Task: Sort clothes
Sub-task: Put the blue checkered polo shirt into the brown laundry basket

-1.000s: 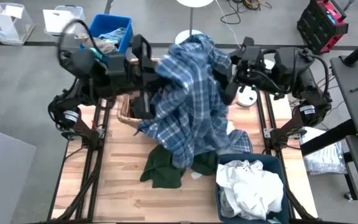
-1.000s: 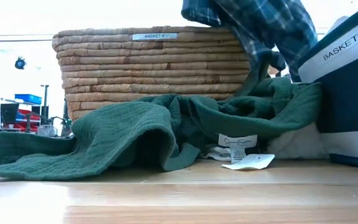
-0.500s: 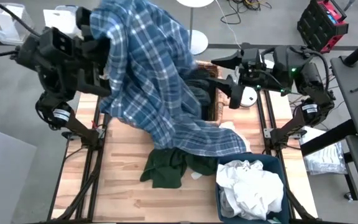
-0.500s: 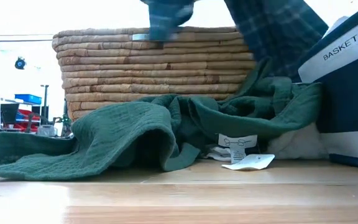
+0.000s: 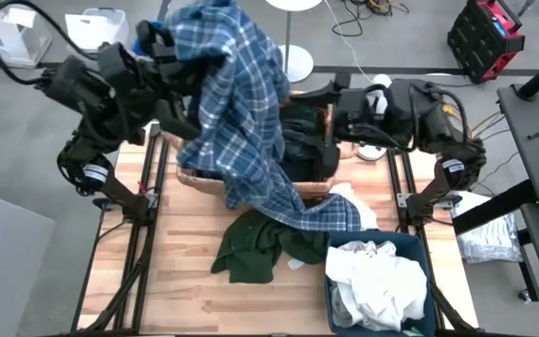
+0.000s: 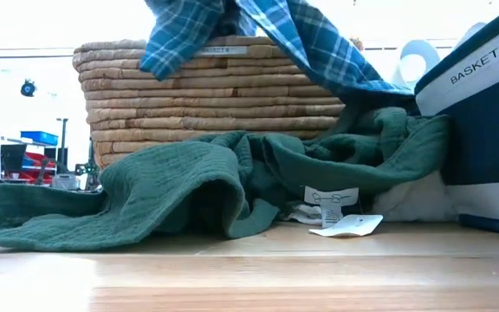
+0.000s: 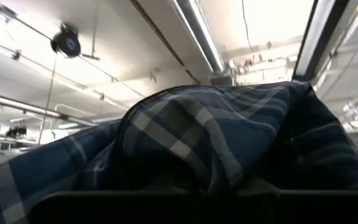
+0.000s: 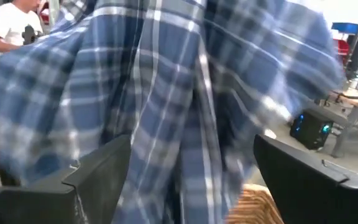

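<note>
The left tool (image 5: 162,47) is up high over the far left of the tabletop (image 5: 190,281), clamped shut on the plaid shirt (image 5: 241,103), and the whole garment now hangs from that one arm. That is the change: a second ago the shirt was stretched between both arms above the woven basket (image 6: 215,95), and now the right tool (image 5: 330,105) has let go, its fingers (image 8: 98,180) spread wide with the plaid cloth swinging loose in front of them. The right arm sits over the basket's right edge, holding nothing. The shirt drapes from the left tool across the basket, and its tail trails down to the tabletop beside the dark green garment (image 5: 251,253) (which has not budged in the low view). The white clothes (image 5: 377,281) fill the navy bin (image 6: 483,130) at the near right. My read: this is a re-grip, so both arms should soon hold the plaid together again. The trailing tail looks likely to drag over the green garment as it goes.
</note>
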`<state>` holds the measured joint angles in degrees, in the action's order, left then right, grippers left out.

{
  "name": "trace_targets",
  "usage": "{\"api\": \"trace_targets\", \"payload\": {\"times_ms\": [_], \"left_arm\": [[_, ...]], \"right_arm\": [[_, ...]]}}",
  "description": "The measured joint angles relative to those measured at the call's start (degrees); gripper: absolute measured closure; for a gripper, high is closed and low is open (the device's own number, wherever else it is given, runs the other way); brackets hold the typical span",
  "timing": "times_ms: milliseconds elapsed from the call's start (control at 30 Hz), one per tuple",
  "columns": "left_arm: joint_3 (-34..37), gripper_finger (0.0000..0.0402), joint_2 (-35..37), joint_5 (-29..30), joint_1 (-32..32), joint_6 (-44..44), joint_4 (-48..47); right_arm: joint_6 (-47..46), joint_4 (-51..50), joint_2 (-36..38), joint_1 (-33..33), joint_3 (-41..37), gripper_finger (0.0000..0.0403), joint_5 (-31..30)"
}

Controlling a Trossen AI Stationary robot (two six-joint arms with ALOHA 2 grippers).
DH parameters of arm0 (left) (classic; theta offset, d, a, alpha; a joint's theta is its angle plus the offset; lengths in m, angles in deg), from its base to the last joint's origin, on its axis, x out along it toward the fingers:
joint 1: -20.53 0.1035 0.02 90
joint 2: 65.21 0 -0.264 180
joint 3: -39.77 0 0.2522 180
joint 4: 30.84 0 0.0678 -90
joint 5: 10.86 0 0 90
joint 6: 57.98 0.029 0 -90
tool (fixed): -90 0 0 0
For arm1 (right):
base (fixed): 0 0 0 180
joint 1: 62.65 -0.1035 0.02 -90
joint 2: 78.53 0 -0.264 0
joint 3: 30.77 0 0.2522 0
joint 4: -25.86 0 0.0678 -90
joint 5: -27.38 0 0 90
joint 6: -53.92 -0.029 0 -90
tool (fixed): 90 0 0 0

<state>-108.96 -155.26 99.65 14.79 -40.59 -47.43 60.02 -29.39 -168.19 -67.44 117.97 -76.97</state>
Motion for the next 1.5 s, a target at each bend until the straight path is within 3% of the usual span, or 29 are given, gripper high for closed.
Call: {"api": "trace_targets", "payload": {"times_ms": [233, 367, 533, 700, 867, 933, 967, 1300, 1400, 1500], "left_arm": [[0.1, 0.0401, -2.4, -0.9, 0.0, -4.4, -1.4], [0.1, 0.0401, -4.5, -7.0, 0.0, -10.7, -1.3], [0.1, 0.0401, -6.6, -9.5, 0.0, -15.2, -1.0], [0.1, 0.0401, -7.9, -9.6, 0.0, -17.0, -1.1], [0.1, 0.0399, -8.2, -9.2, 0.0, -17.5, -1.8], [0.1, 0.0390, -7.9, -7.1, 0.0, -17.8, -2.8], [0.1, 0.0384, -7.7, -5.0, 0.0, -17.9, -4.0], [0.1, 0.0273, -1.5, 26.3, 0.2, -14.5, -25.1], [0.0, 0.0248, 0.8, 30.7, 0.2, -12.4, -31.8], [0.0, 0.0233, 2.3, 31.0, 0.2, -12.6, -38.1]], "right_arm": [[1.3, 7.4, -3.6, 0.0, 0.0, 0.0043, -0.2], [1.5, 10.5, -5.6, 0.5, 0.0, 0.0041, -0.1], [3.3, 14.4, -6.8, 0.6, 0.0, 0.0055, 8.7], [3.0, 15.2, -7.4, 0.5, 0.0, 0.0129, 11.9], [4.5, 15.0, -7.0, 0.6, 0.0, 0.0287, 11.8], [5.9, 14.9, -6.5, 0.6, 0.0, 0.0360, 12.4], [6.8, 14.7, -6.1, 0.5, 0.0, 0.0373, 13.1], [4.7, 10.6, -1.9, 0.2, 0.0, 0.0390, 11.1], [4.9, 10.5, -1.1, 0.2, 0.0, 0.0391, 11.3], [5.0, 11.6, -0.4, 0.2, 0.0, 0.0391, 11.4]]}}
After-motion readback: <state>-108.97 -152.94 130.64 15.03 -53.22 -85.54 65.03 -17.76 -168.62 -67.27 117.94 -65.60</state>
